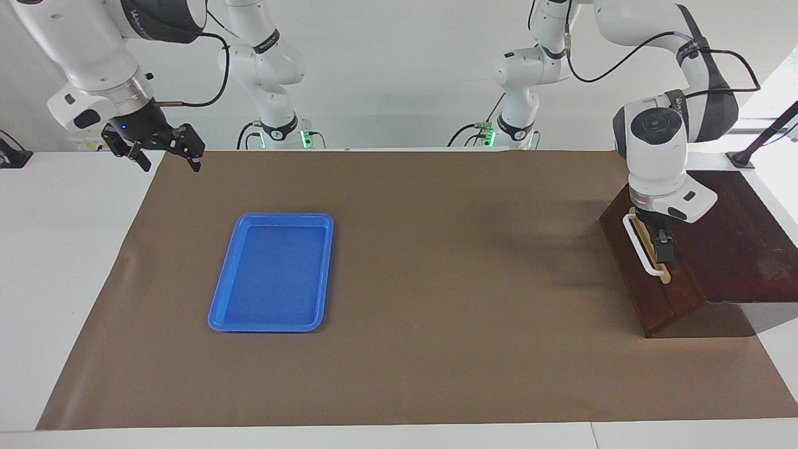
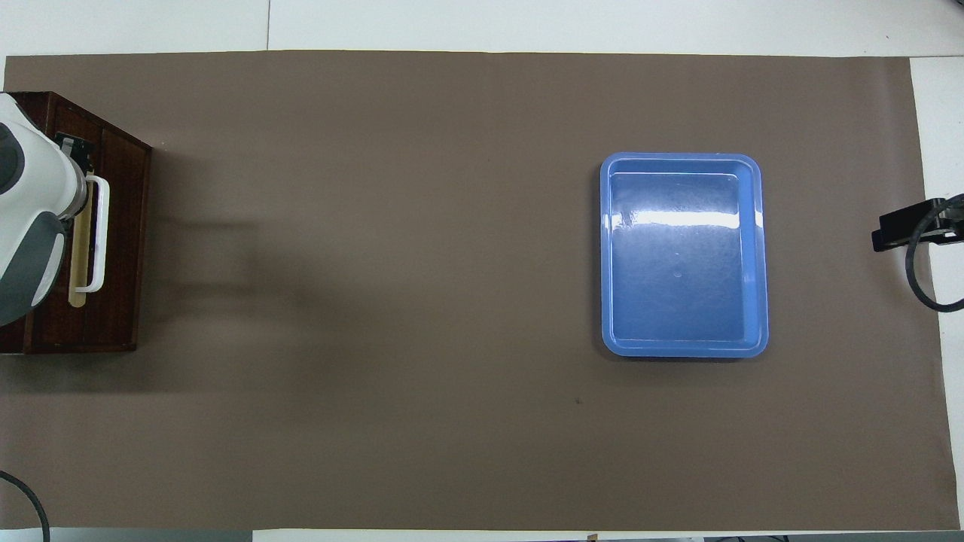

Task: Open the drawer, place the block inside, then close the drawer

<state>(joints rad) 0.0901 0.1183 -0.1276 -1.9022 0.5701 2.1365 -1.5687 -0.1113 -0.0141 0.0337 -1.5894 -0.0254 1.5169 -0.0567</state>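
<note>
The drawer point(image 1: 648, 293) has a dark reddish-brown front and looks closed, at the left arm's end of the table. It also shows in the overhead view point(image 2: 120, 301). My left gripper point(image 1: 662, 248) reaches down to its white bar handle point(image 1: 641, 248), against the tan strip. In the overhead view the left arm's wrist point(image 2: 30, 218) covers the gripper, with the handle point(image 2: 102, 233) beside it. My right gripper point(image 1: 167, 159) is open and empty, raised over the mat's edge at the right arm's end. The yellow block is out of view.
An empty blue plastic tray point(image 1: 223, 293) lies on the brown mat point(image 1: 436, 280) toward the right arm's end; it also shows in the overhead view point(image 2: 759, 248). The dark wooden cabinet top point(image 1: 742, 243) extends back from the drawer front.
</note>
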